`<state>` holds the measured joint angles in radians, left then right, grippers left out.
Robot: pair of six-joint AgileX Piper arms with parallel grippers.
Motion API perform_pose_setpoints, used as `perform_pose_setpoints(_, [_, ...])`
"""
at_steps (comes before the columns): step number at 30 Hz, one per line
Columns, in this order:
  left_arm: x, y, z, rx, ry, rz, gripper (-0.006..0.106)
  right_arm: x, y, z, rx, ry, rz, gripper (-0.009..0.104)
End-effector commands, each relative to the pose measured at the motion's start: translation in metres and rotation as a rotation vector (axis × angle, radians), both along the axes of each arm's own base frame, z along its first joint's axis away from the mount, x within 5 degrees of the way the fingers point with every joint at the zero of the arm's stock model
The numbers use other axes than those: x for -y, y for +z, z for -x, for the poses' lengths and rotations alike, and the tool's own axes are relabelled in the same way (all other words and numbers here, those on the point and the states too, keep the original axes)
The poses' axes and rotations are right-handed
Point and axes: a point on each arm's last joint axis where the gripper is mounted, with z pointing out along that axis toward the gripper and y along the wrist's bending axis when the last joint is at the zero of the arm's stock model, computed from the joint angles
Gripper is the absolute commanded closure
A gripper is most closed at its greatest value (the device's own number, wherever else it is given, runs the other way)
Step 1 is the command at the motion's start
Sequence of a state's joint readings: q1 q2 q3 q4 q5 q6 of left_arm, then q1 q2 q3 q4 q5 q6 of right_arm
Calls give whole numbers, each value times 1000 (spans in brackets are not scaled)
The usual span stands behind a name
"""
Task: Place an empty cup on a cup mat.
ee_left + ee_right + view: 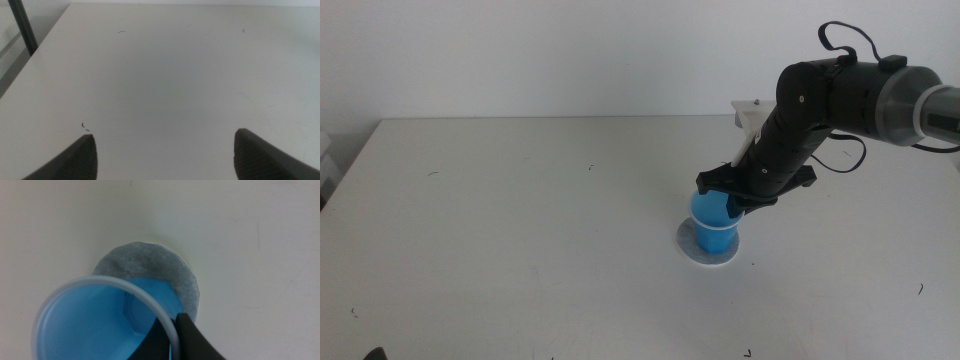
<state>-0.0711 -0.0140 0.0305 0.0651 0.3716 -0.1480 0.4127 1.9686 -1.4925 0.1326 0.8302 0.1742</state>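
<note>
The blue cup (710,212) stands over the round grey cup mat (706,254) at the table's middle right, and its base seems to rest on the mat. My right gripper (735,198) comes in from the right and is shut on the cup's wall at the rim. In the right wrist view one jaw is inside the cup (90,322) and one outside, with the gripper (172,330) pinching the pale rim. The cup is empty and blue inside. The mat's (145,262) mottled grey top shows beyond the cup. My left gripper (165,150) waits open over bare table at the near left.
The white table (520,220) carries only small dark specks. Its left edge (30,70) and a dark post (22,25) show in the left wrist view. A white wall stands behind the table.
</note>
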Motion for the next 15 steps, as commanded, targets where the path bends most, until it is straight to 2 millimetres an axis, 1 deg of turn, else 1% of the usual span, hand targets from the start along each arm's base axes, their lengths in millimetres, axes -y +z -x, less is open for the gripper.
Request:
perform_pose_setpoints(1, [0,9,-1,85,0,16,-5,-1,26,-3,107,7,-33,96])
perform_pose_setpoints(10, [0,9,-1,85,0,16,-5,-1,25,-4,114,27,-25,95])
perform_pose_setpoints(11, [0,9,-1,85,0,16,-5,-1,25,-4,114,27,-25,89])
perform_pose_setpoints(15, [0,9,-1,85,0,16,-5,-1,25,-4,114,27,-26,74])
